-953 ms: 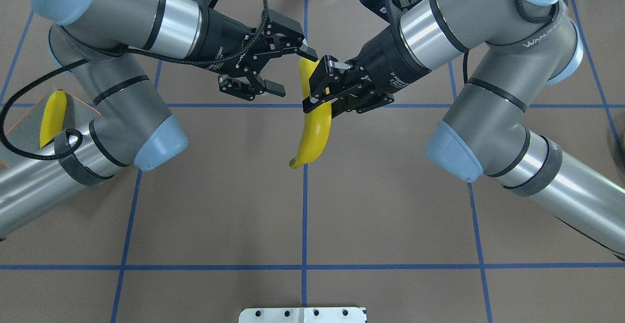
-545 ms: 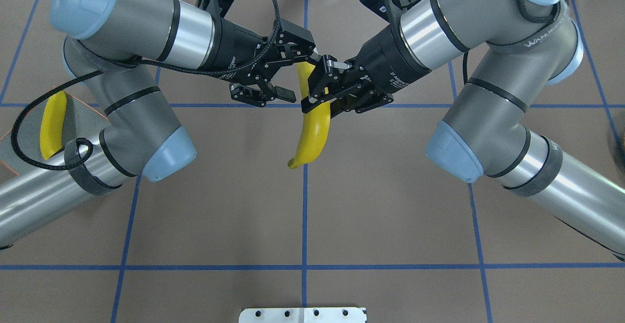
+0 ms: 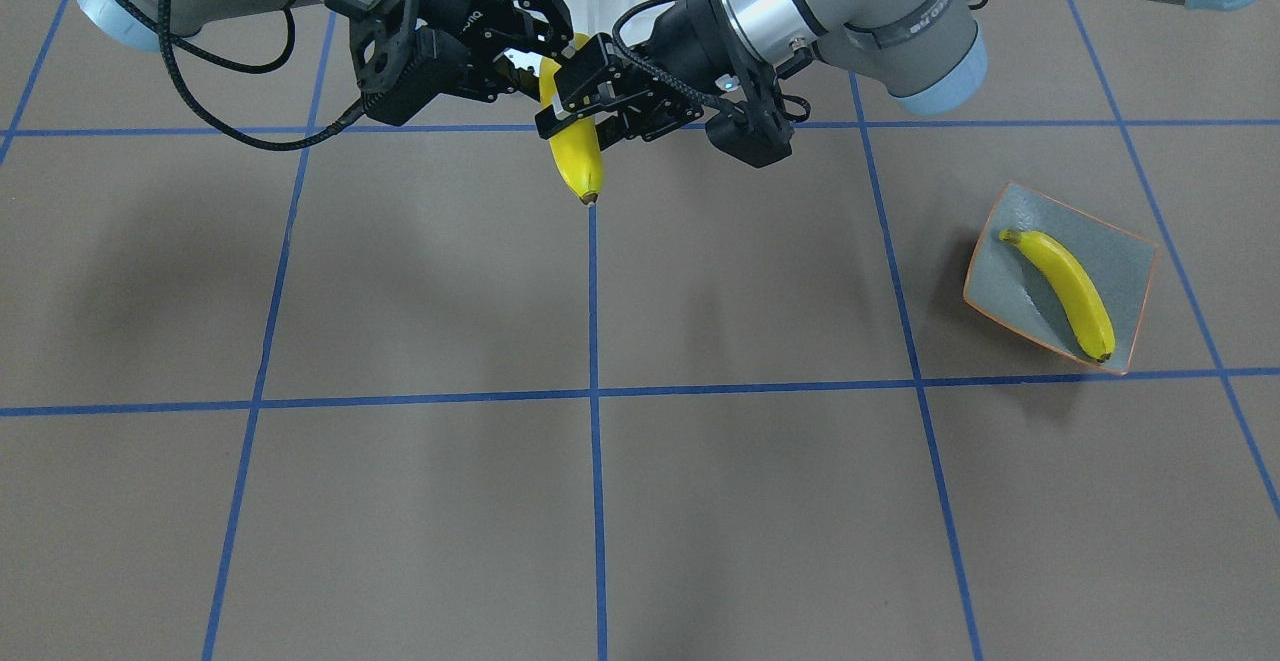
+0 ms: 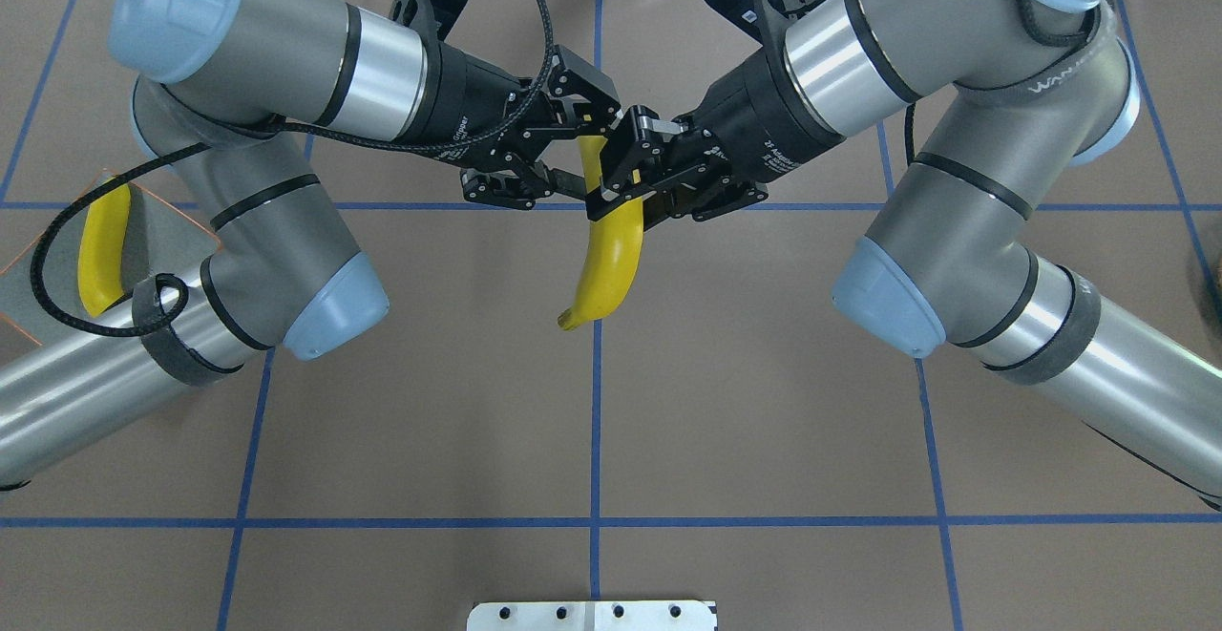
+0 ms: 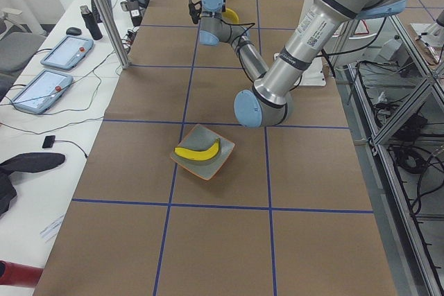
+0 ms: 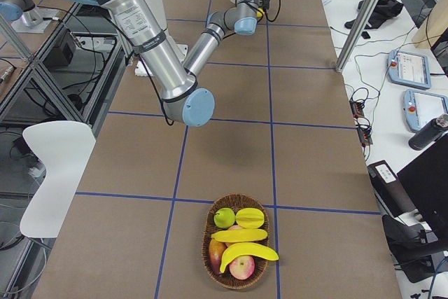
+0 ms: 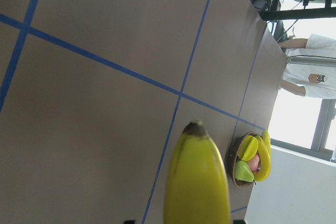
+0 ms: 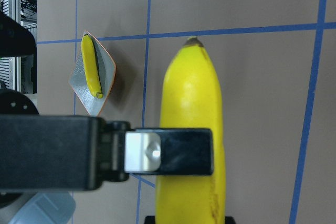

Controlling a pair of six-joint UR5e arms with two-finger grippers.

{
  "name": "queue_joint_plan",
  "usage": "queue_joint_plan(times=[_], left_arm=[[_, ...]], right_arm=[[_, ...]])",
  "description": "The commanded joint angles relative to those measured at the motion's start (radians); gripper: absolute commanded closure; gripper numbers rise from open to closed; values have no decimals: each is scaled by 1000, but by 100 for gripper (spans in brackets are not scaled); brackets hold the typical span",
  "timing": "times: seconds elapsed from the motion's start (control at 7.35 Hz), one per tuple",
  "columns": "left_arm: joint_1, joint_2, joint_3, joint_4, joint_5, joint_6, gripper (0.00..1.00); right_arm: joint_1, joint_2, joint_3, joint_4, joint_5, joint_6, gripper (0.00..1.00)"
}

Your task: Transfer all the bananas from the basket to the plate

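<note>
My right gripper (image 4: pixel 625 168) is shut on a yellow banana (image 4: pixel 611 249) and holds it above the table's middle, tip down. It also shows in the front view (image 3: pixel 577 156) and both wrist views (image 7: pixel 197 182) (image 8: pixel 191 93). My left gripper (image 4: pixel 580 146) is open, with its jaws on either side of the banana's upper part. One of its fingers (image 8: pixel 168 151) crosses the banana. A second banana (image 3: pixel 1065 286) lies on the square grey plate (image 3: pixel 1130 261), far to my left. The wicker basket (image 6: pixel 210 236), far to my right, holds a banana (image 6: pixel 249 251) among other fruit.
In the overhead view the plate (image 4: pixel 24 292) is partly hidden under my left arm. The basket (image 7: pixel 233 179) shows small in the left wrist view. Blue tape lines cross the brown table. A white mounting plate (image 4: pixel 592 615) sits at the near edge.
My left gripper has moved right, from beside the banana to around its upper part. The right gripper and the banana have barely moved.
</note>
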Motion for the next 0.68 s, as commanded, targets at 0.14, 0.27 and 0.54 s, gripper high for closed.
queue_joint_plan(times=[0.14,0.27,0.54], left_arm=[[2,-2,-1,2,0,-3,100],[8,-4,-3,2,0,-13,100],[8,-4,-3,2,-1,-13,100]], right_arm=[[0,0,-6,3,0,-1,61],[0,2,-11,3,0,-1,40],[0,2,-9,6,5,-1,0]])
